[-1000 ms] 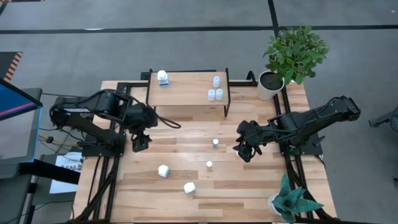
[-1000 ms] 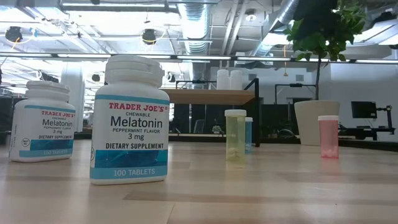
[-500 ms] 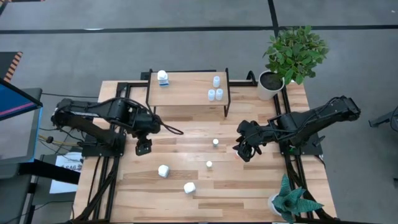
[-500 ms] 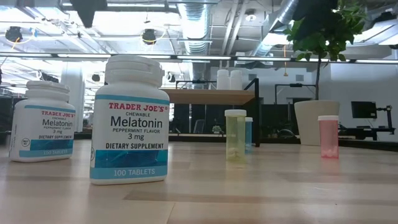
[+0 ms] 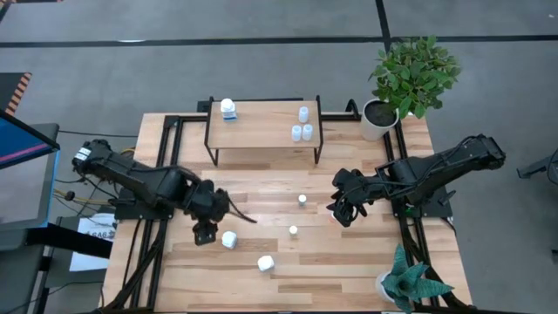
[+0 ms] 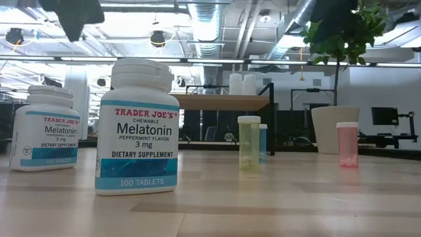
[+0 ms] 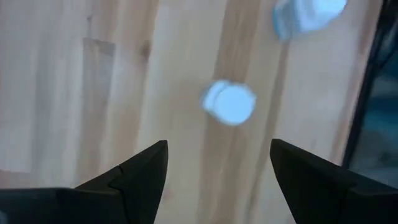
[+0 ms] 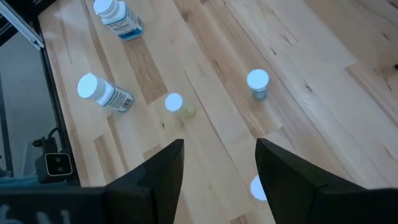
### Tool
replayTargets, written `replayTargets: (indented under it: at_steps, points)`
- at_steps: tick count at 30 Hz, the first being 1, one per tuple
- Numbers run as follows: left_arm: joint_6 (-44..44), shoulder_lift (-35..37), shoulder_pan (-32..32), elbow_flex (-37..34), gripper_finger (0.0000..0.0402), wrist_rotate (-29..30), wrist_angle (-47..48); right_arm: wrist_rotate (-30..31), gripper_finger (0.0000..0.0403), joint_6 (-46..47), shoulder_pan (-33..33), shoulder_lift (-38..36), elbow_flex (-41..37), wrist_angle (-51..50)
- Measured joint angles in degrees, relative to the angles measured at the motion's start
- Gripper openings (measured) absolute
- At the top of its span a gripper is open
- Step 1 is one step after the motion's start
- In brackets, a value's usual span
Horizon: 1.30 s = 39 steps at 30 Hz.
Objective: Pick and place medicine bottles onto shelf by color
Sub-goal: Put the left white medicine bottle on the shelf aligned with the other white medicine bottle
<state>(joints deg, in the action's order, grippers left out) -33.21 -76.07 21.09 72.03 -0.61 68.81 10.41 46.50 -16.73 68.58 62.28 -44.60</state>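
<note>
From overhead, I see my left claw (image 5: 205, 232) well above the worktop (image 5: 261, 187), just beside a chunky white bottle (image 5: 229, 239) that stands at its 3 o'clock. A second chunky white bottle (image 5: 266, 262) sits toward the worktop's 6 o'clock edge. Two small white-capped bottles (image 5: 302, 200) (image 5: 293, 230) stand near the middle. The shelf (image 5: 263, 124) stands at the worktop's 12 o'clock side, carrying a third white bottle (image 5: 227, 108) at its 9 o'clock end and three small pale bottles (image 5: 302, 126) at its 3 o'clock end. My right claw (image 5: 345, 209) hangs at the 3 o'clock side, apart from every bottle.

At table height, two Melatonin-labelled bottles (image 6: 137, 126) (image 6: 45, 128) fill the foreground. A small yellowish bottle (image 6: 249, 143) stands farther back with a small blue bottle (image 6: 263, 139) behind it, and a small pink bottle (image 6: 347, 143) toward 3 o'clock. The shelf (image 6: 217, 101) shows behind with white shapes on top.

From my left wrist, the fingers (image 7: 140, 169) stand apart, gripping nothing, with a round white cap (image 7: 229, 102) beyond the gap.

From my right wrist, the fingers (image 8: 165, 168) are partly open and empty above five bottles.
</note>
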Motion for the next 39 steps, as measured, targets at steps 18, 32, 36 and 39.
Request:
replayTargets:
  at_steps: [18,32,36,39]
  points:
    - [-41.7,-9.6,12.3,0.0,0.0268,11.5,-3.2,0.0,0.0218,0.0,0.0,0.0,0.0,-0.1]
    - [-48.8,-10.2,12.8,0.3,0.0268,13.5,-3.2,0.0,0.0218,-1.5,0.0,0.0,0.0,-0.4]
    - [-51.3,-10.2,13.2,0.3,0.0268,13.5,-3.3,0.0,0.0218,-1.6,0.0,0.0,0.0,-0.4]
    - [-53.3,-10.3,13.7,0.3,0.0268,14.3,-3.4,0.0,0.0218,-1.8,0.0,0.0,0.0,-0.4]
